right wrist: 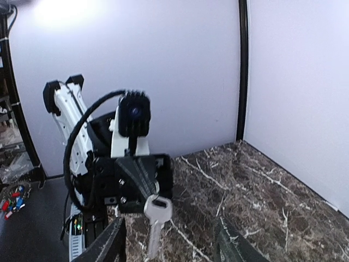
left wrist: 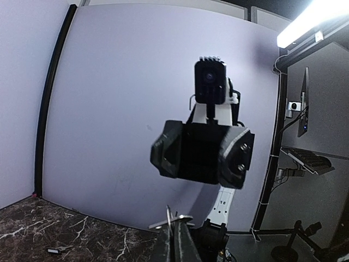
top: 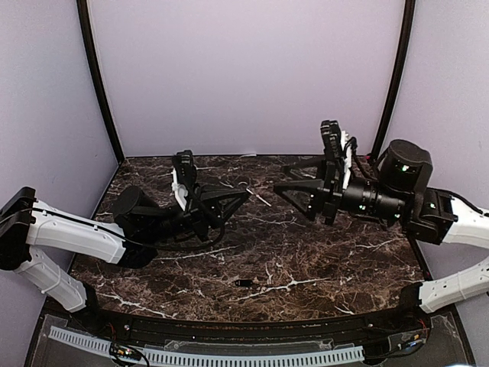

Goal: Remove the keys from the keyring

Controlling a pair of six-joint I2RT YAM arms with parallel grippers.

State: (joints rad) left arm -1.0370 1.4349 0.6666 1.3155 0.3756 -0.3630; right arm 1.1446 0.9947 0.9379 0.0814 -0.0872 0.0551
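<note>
My left gripper point(top: 244, 195) point(left wrist: 175, 232) is shut on the thin keyring point(left wrist: 169, 215), held above the table's middle. A silver key point(right wrist: 155, 217) hangs from the ring below the left fingers point(right wrist: 139, 177); in the left wrist view it sticks out sideways point(left wrist: 188, 219). My right gripper point(top: 284, 177) point(right wrist: 170, 248) faces the left one from a short gap away, jaws open and empty, apart from the key. One dark oblong key point(top: 244, 283) point(left wrist: 55, 250) lies alone on the marble near the front edge.
The dark marble table point(top: 328, 252) is closed in by lilac walls at the back and sides, with black corner posts point(top: 98, 76). A white cable strip point(top: 206, 355) runs along the near edge, in front of the arm bases.
</note>
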